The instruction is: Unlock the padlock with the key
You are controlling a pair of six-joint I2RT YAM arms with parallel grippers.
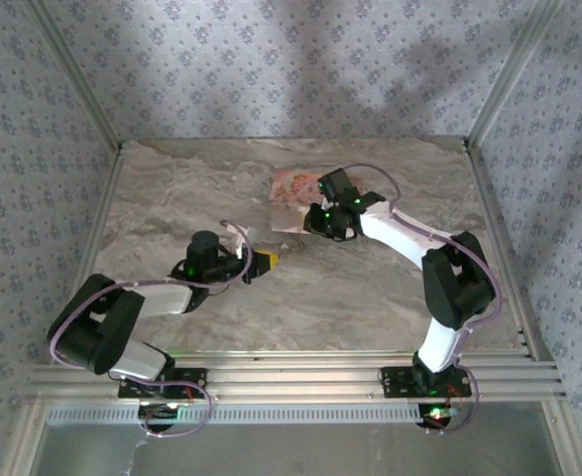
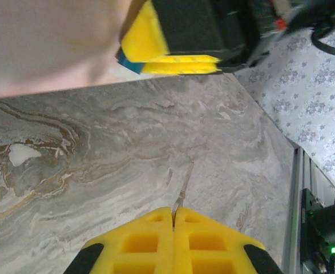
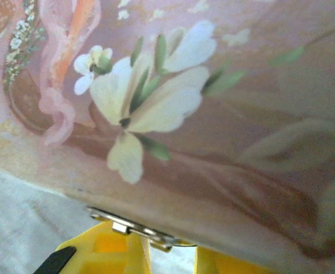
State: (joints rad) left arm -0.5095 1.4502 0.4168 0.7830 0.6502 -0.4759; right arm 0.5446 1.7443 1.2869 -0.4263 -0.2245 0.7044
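My left gripper [image 2: 174, 212] is shut on the key [image 2: 184, 184], and its thin blade sticks out forward over the marble table [image 2: 99, 171]. In the top view that gripper [image 1: 269, 260] sits just left of and below the pink floral box [image 1: 292, 196]. My right gripper [image 1: 316, 222] is at the box's near right edge. In the left wrist view its yellow fingers [image 2: 176, 57] are closed on a small blue padlock [image 2: 128, 61] at their tips. The right wrist view shows the box's metal hasp [image 3: 136, 227] just above my right gripper [image 3: 173, 254]; the padlock's body is hidden there.
The pink box's side [image 2: 47, 45] rises at the upper left of the left wrist view. Patterned walls [image 1: 291, 59] and aluminium rails [image 1: 291, 372] enclose the table. The right arm's white links [image 1: 409, 233] arc over the table's right half.
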